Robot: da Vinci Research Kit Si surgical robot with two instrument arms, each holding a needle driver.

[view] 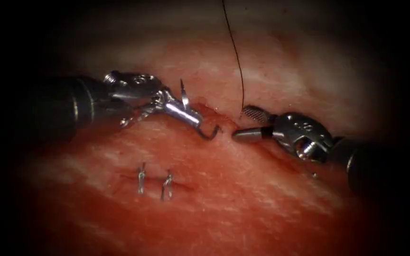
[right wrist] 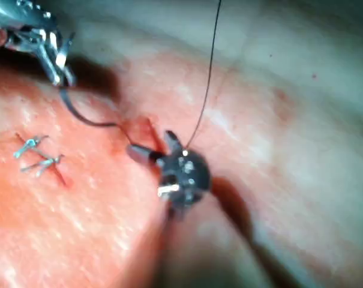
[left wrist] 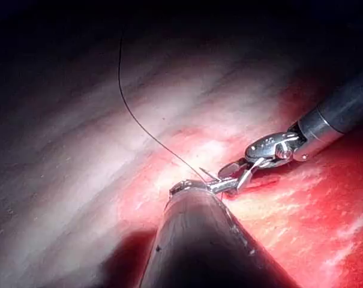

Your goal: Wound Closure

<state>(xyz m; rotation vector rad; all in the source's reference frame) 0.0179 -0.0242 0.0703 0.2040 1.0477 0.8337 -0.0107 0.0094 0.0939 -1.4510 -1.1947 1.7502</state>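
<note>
On a slab of tissue, the left arm's tool grips a curved needle near one end of its curve, jaws clamped tight. The needle hooks down and rightward, its far end meeting the tissue at the cut; whether it has entered cannot be made out. The right arm's tool waits just right of the cut, its jaws parted and holding nothing. A dark thread drops from above to the tissue beside the upper right jaw. Below, two finished stitches sit side by side across another cut, short thread ends standing up.
</note>
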